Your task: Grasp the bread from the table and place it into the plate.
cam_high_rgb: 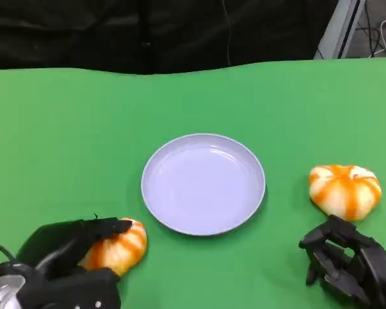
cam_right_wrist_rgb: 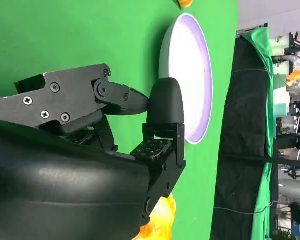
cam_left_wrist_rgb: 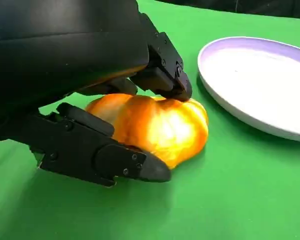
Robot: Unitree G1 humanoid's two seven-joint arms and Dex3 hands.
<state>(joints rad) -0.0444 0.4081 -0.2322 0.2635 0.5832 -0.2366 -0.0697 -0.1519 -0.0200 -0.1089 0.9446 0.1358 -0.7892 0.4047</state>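
An orange-and-white striped bread (cam_high_rgb: 121,248) lies on the green table, left of the lilac plate (cam_high_rgb: 202,180). My left hand (cam_high_rgb: 61,261) is open around it: in the left wrist view the fingers (cam_left_wrist_rgb: 162,75) are at the top of the bread (cam_left_wrist_rgb: 165,127) and the thumb (cam_left_wrist_rgb: 110,157) lies against its near side. The bread still sits on the cloth. A second striped bread (cam_high_rgb: 345,188) lies right of the plate. My right hand (cam_high_rgb: 350,261) hovers just in front of it, fingers closed, holding nothing.
The green cloth ends at a far edge (cam_high_rgb: 193,67) with a dark backdrop behind. The plate (cam_left_wrist_rgb: 260,75) stands a short way from the bread at my left hand. The right wrist view has the plate (cam_right_wrist_rgb: 190,75) beyond my right hand (cam_right_wrist_rgb: 90,150) and the second bread (cam_right_wrist_rgb: 157,225) beside it.
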